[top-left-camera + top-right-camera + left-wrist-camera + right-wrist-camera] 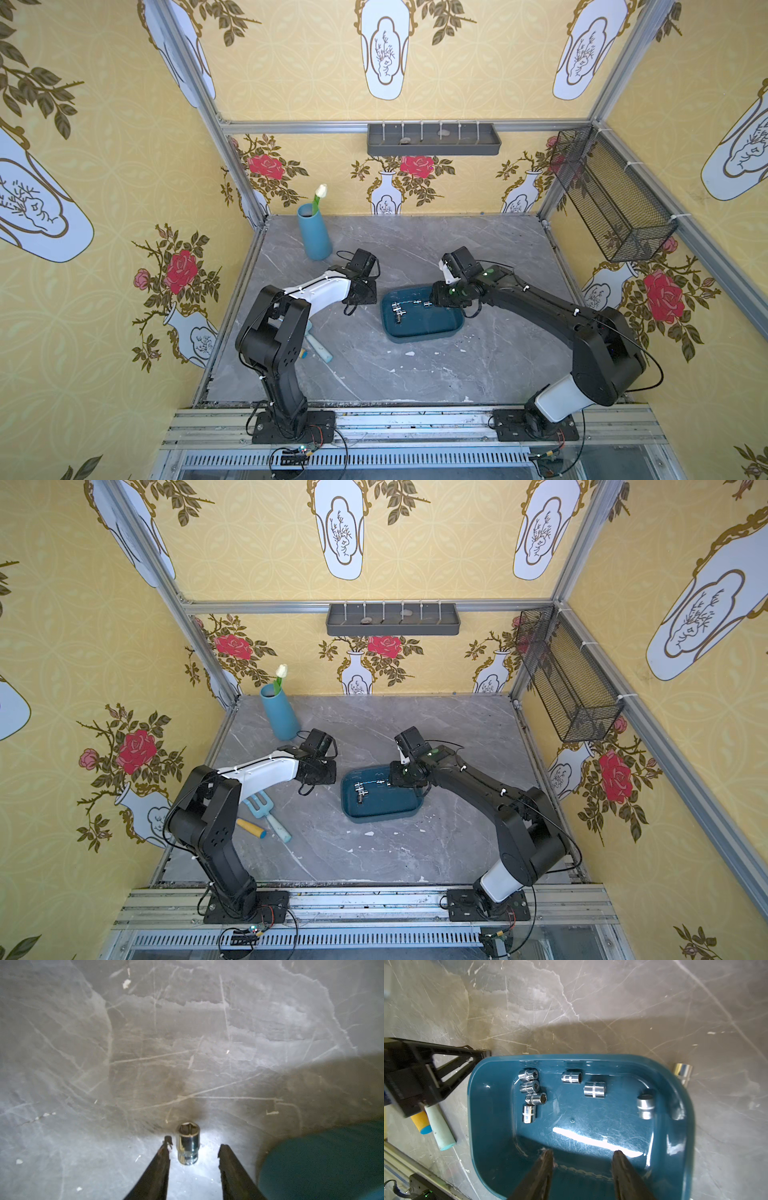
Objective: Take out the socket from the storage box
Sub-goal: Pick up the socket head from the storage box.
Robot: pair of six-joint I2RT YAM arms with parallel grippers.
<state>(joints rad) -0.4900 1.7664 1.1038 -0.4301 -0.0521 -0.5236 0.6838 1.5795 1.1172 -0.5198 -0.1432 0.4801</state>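
Top views, room: yellow flowered wallpaper is covering three walls inside a metal frame.
Top views, surface: a grey marbled bench (415,374) is carrying everything, and white flecks are lying on it.
Top views, storage box: the teal storage box (419,338) is sitting near the middle of the bench, between the two arms, with shiny sockets lying in it.
Top views, arms: the left arm (324,291) is reaching to the box's left side. The right arm (540,307) is reaching over its far right corner. Their wrists are hiding the fingertips.
Top views, surroundings: a blue vase (314,232) with a white tulip (321,191) is standing at the far left. A grey tray (433,139) is hanging on the back wall and a black mesh basket (611,195) on the right wall. A garden fork (259,806) and a yellow-handled tool (251,828) are lying by the left arm.
Left wrist, socket: the socket (188,1144) is standing upright on the bench, outside the box and near its rim.
Left wrist, end effector: the left end effector (194,1147) is holding its fingers apart around the socket. One finger is just beside it and the other is clear of it.
Right wrist, end effector: the right end effector (583,1154) is hovering over the box floor with its fingers apart and nothing between them.
Right wrist, box contents: seven sockets are lying inside, four clustered (532,1093), two close together (595,1089) and one alone (645,1106).
Right wrist, outside: a lone socket (683,1073) is lying on the bench just beside the rim.
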